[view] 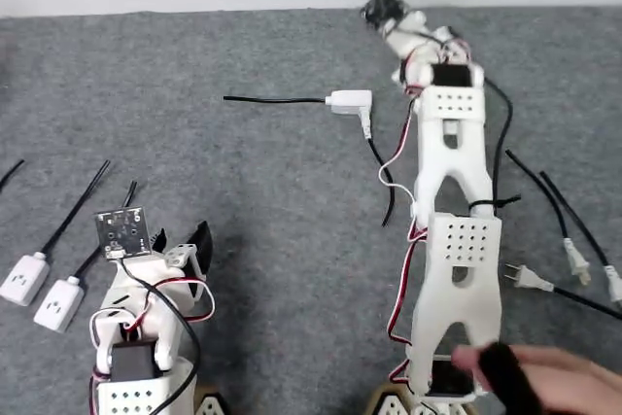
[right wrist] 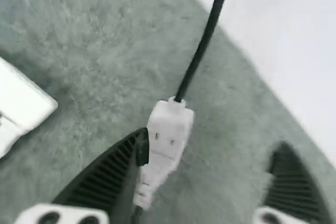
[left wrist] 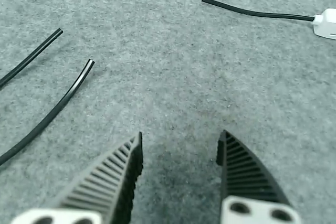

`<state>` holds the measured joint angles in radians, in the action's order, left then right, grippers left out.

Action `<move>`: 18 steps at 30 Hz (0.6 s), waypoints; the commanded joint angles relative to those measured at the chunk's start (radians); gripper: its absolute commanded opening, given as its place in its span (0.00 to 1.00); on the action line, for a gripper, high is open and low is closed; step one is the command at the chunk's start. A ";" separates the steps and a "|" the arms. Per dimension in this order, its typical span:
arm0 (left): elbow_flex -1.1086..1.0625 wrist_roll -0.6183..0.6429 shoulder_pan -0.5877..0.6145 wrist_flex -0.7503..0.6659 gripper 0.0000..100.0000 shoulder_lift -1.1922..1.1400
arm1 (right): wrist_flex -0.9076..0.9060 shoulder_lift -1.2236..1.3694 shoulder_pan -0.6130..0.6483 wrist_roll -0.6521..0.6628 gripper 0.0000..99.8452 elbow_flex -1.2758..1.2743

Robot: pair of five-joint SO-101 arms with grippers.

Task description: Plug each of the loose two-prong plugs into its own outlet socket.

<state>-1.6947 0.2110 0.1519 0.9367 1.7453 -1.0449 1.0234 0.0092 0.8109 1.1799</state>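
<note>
— High view first: progress?
— Early, by judgement. Loose plug [view: 521, 277], second plug [view: 576, 264] and third plug [view: 614, 286] on the grey mat [view: 272, 201] at right, well apart from any socket.
— Sockets, contents?
— Outer socket [view: 21, 279] and inner socket [view: 58, 304] at left, nothing in either. Middle socket [view: 348, 100]: perhaps a grey plug seated at one end, cord trailing toward the arms; too small to confirm.
— Claws?
— Right gripper [right wrist: 212, 141] at the mat's far edge, jaws wide apart, far socket [right wrist: 168, 129] between them, touching one finger, not clamped. Left gripper [left wrist: 182, 136] near its base, jaws apart, holding nothing, above bare mat.
— Remaining?
— Three plugs at least to seat.
</note>
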 commanded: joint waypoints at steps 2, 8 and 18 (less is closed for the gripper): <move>0.007 -0.008 0.002 0.005 0.21 0.006 | -0.245 -0.008 0.024 -0.011 0.41 0.295; 0.007 -0.008 0.000 0.005 0.21 0.006 | -0.503 -0.018 0.042 -0.011 0.41 0.416; 0.007 -0.009 0.005 0.000 0.21 0.008 | -0.757 -0.128 -0.050 -0.272 0.01 0.351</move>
<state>-1.6947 0.2110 0.1519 0.9367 1.7453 -1.7538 0.9989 0.0215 0.6866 1.5727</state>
